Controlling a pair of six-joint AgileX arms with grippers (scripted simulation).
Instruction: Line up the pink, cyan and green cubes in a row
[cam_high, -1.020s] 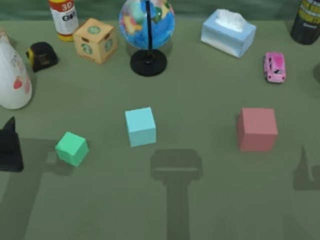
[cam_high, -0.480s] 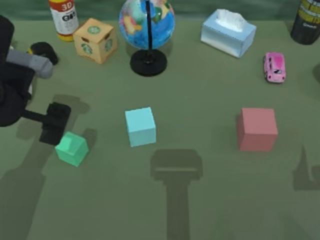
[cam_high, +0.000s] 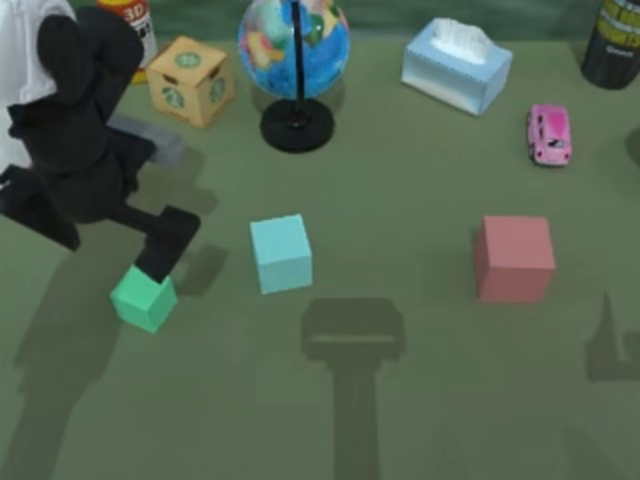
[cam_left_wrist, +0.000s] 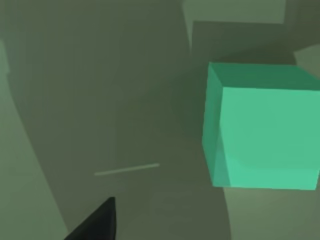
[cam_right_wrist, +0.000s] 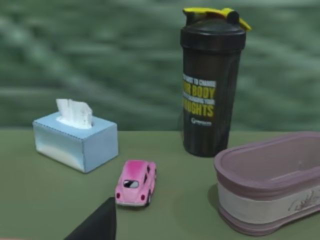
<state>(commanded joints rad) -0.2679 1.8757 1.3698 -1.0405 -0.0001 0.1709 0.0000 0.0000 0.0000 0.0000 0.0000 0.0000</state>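
Observation:
The mint green cube (cam_high: 143, 298) sits at the front left of the table. My left gripper (cam_high: 160, 256) hangs open just above its far edge, touching nothing. In the left wrist view the green cube (cam_left_wrist: 262, 125) fills the frame close by, off to one side of my one visible black fingertip (cam_left_wrist: 97, 222), with nothing between the jaws. The light cyan cube (cam_high: 280, 253) rests near the middle and the salmon pink cube (cam_high: 514, 258) at the right, both apart from the grippers. My right gripper (cam_right_wrist: 142, 220) is parked off the right side, open and empty.
Along the back stand a tan cardboard box (cam_high: 190, 80), a globe (cam_high: 293, 45), a blue tissue box (cam_high: 456, 65), a pink toy car (cam_high: 549, 134) and a black shaker bottle (cam_high: 612, 40). A mauve tub (cam_right_wrist: 272, 180) sits near the right gripper.
My left arm has swung in from the left edge toward the middle. Its gripper now hangs over the green cube's far side. The cubes have not moved.

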